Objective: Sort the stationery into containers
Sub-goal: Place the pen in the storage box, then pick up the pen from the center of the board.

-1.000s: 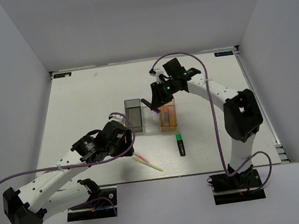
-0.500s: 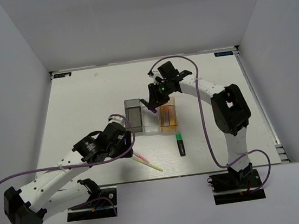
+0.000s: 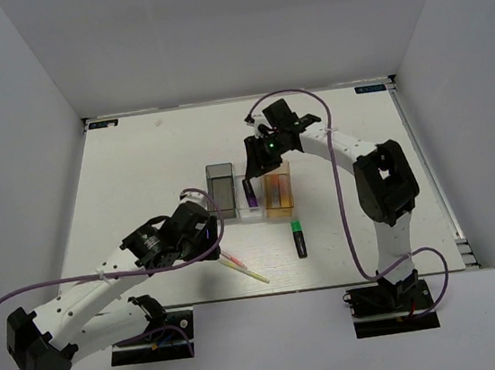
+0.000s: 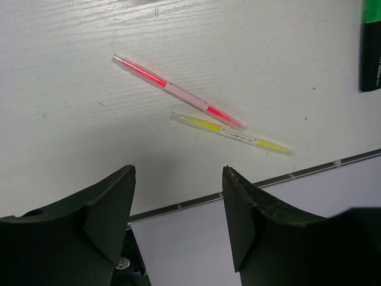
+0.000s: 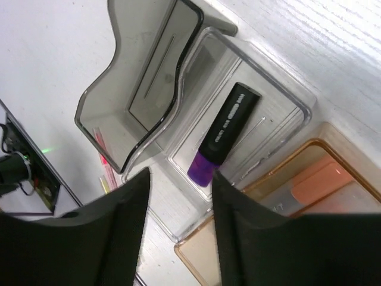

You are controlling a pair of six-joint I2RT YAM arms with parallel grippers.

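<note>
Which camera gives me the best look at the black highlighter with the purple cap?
Right wrist: the black highlighter with the purple cap lies in full length inside the clear plastic bin, close and unobstructed. Top external shows it only as a small dark sliver in that bin. Left wrist does not show it at all.
</note>
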